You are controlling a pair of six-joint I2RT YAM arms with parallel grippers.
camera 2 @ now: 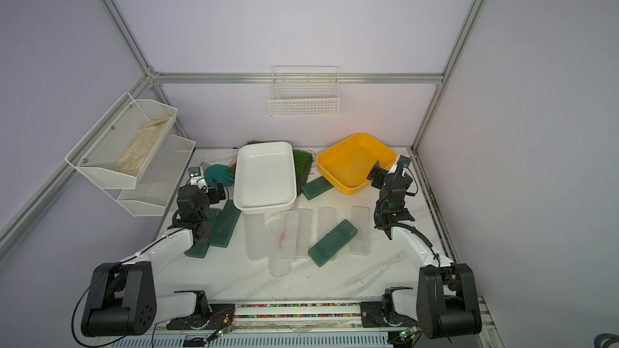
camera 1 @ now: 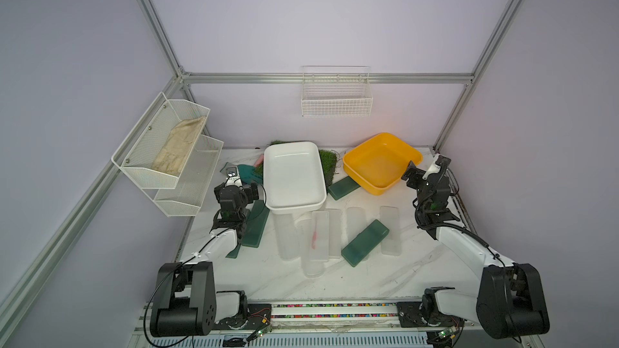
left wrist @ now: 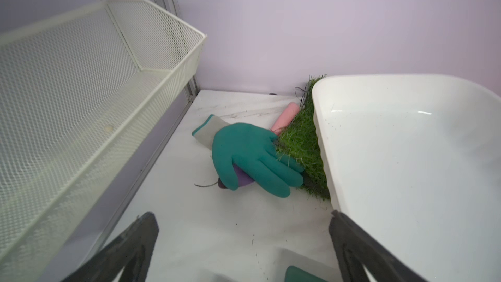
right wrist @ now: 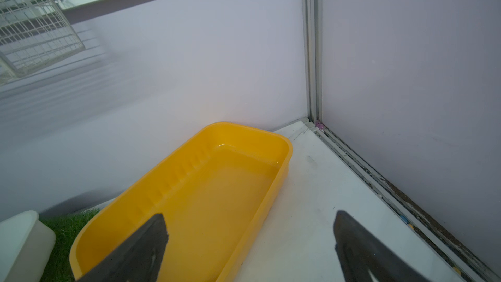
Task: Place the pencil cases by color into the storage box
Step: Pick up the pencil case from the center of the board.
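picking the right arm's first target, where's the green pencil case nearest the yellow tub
In both top views the dark green pencil case lies flat, right of centre, between the white tub and the yellow tub, in front of the grass mat.

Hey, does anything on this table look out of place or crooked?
Yes. The white tub sits partly on the grass mat, so it may be tilted. One dark green case lies diagonally across a frosted case, unlike its roughly parallel neighbours.

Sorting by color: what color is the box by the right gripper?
Yellow; the box shows best in the right wrist view.
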